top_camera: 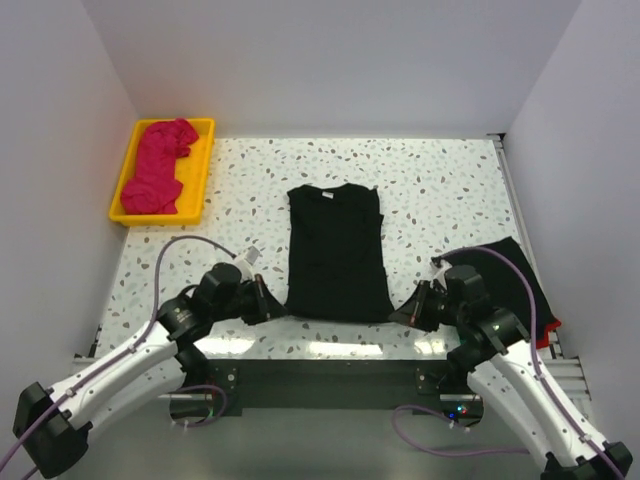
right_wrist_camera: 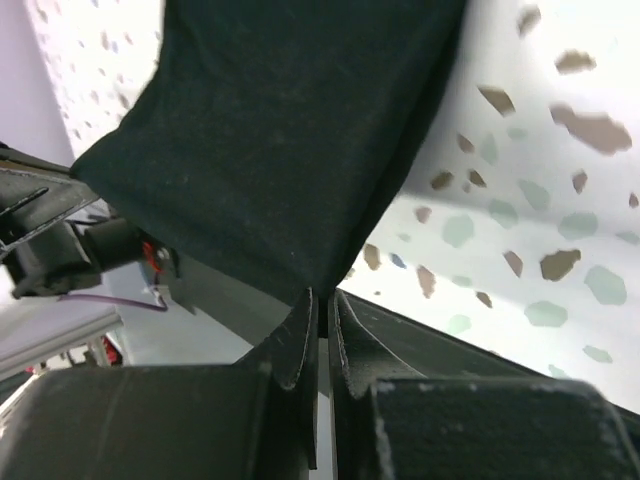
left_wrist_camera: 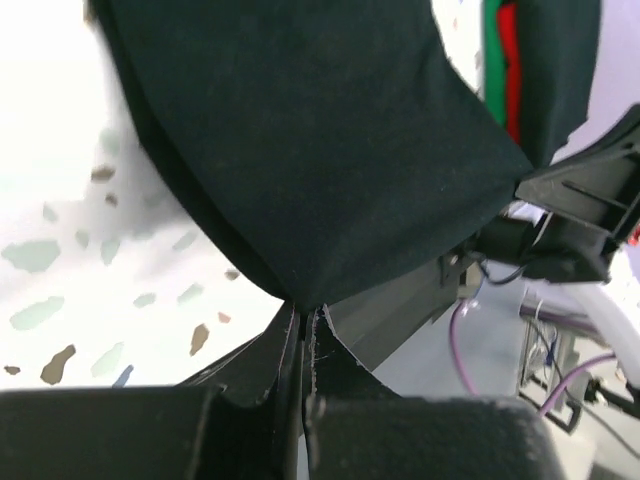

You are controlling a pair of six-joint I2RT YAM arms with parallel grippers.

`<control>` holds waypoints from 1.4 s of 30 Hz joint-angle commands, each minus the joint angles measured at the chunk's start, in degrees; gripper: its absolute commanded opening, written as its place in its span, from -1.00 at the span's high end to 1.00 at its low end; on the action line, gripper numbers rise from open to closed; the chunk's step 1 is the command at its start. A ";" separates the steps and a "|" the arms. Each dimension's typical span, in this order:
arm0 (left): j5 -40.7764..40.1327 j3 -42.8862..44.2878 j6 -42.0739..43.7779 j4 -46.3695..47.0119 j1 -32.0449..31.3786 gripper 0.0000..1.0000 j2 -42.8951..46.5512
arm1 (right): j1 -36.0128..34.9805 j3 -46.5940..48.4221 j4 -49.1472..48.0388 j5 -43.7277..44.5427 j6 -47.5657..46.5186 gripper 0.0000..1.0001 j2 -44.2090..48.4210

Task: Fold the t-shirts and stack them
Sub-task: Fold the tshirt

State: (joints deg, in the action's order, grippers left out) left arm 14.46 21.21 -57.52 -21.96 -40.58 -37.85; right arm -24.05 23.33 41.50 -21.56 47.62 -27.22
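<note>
A black t-shirt [top_camera: 336, 250] lies folded lengthwise in the middle of the table, collar at the far end. My left gripper [top_camera: 272, 306] is shut on its near left hem corner [left_wrist_camera: 300, 290]. My right gripper [top_camera: 402, 312] is shut on its near right hem corner [right_wrist_camera: 315, 280]. A magenta-pink t-shirt [top_camera: 160, 166] lies crumpled in the yellow tray [top_camera: 205, 160] at the far left. A stack of folded shirts [top_camera: 520, 280], black on top with red beneath, sits at the right edge; it also shows in the left wrist view [left_wrist_camera: 530, 70].
White walls enclose the speckled table [top_camera: 440, 190] on three sides. The table's near edge with a metal rail [top_camera: 330, 350] runs just under both grippers.
</note>
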 commanded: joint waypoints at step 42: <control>15.78 79.36 15.42 18.88 32.58 -0.22 -87.15 | 19.13 87.87 -11.52 2.04 -13.51 -0.20 -99.55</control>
State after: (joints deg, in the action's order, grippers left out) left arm 30.20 102.72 -43.72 -7.49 -8.25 -133.51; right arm -4.71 115.31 29.93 -23.29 36.71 -137.82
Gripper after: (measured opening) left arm 0.609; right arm 0.596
